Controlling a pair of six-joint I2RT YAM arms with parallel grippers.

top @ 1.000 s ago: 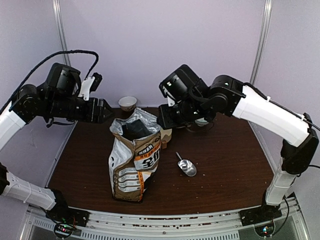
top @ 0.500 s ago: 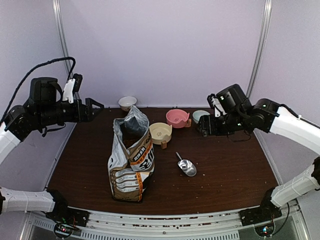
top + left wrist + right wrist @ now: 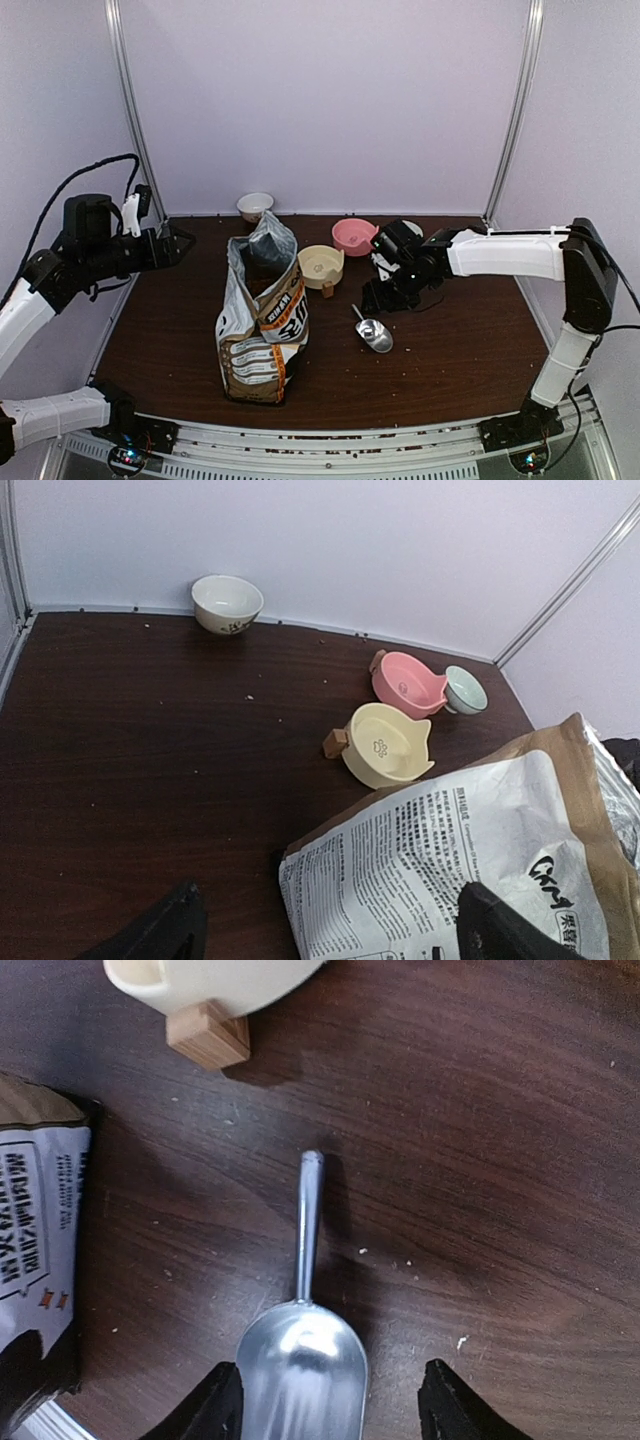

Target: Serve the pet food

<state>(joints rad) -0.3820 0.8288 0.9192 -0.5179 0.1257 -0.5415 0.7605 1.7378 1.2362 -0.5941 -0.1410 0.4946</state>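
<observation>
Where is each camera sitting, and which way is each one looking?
Top camera: high behind the arms, looking down at the table; both arms show, with left gripper and right gripper.
Left wrist camera: on the left arm, looking across the bag toward the yellow bowl and back wall; its dark fingertips show at the bottom.
Right wrist camera: looking straight down at the scoop; its fingertips flank it.
Shared: bag and yellow bowl appear in all three.

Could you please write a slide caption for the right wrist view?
Open right gripper above the empty scoop, near the bag and cream bowl.
</observation>
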